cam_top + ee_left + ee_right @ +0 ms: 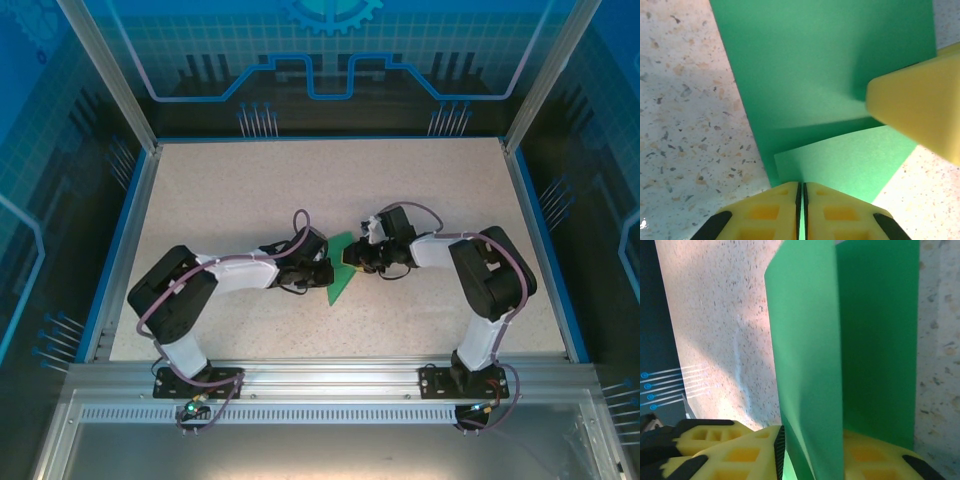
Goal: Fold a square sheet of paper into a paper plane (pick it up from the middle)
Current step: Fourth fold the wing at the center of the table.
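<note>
Step in hand: forming a fold. The bright-green square sheet of paper (341,280) sits mid-frame on the speckled tabletop (250,190), partly doubled over. The left gripper (801,200) pinches its edge. The right gripper (812,452) is part open around its raised, curling half. The next move probably calls for laying that half flat and creasing it.

You have a speckled table (250,190) with one green paper (338,285) lying near its middle, partly lifted.
</note>
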Robot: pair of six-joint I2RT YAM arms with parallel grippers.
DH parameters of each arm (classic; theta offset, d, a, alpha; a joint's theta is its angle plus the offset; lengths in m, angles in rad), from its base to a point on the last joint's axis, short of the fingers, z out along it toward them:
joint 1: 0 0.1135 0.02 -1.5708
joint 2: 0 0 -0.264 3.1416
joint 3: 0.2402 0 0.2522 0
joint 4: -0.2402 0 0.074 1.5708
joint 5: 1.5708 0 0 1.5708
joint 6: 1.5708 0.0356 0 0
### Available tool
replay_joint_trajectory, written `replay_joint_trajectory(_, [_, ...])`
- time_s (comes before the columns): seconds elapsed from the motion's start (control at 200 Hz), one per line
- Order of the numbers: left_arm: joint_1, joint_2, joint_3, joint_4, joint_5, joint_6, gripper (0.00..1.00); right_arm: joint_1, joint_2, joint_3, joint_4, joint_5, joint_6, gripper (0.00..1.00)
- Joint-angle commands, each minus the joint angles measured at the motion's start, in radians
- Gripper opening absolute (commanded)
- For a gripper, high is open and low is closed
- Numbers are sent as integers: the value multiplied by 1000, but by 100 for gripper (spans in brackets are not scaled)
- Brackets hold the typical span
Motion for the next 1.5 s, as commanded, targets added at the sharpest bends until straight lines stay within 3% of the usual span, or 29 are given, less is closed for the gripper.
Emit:
replay_joint_trajectory(0.0, [7, -48, -14, -33, 14, 22, 15, 14, 9, 31, -72, -55, -105, 35])
replay_joint_trajectory(0.16, [5, -77, -28, -50, 3, 16, 16, 13, 5, 62, -116, -93, -198, 43])
replay_joint_trajectory(0.795, [1, -202, -97, -69, -23, -5, 19, 31, 15, 135, -306, -145, -475, 49])
replay_joint_trajectory(0.905, [2, -206, -96, -72, -25, -4, 19, 33, 21, 153, -341, -108, -489, 44])
replay_joint_trajectory(1.115, [-26, -209, -90, -75, -37, 13, 20, 37, 34, 151, -339, -41, -430, 17])
replay_joint_trajectory(1.3, [-99, -203, -70, -84, -106, 60, 29, 55, -10, 108, -287, 5, -297, 12])
replay_joint_trajectory(1.495, [-194, -180, -55, -92, -213, 100, 46, 86, -78, 43, -243, 75, -104, 10])
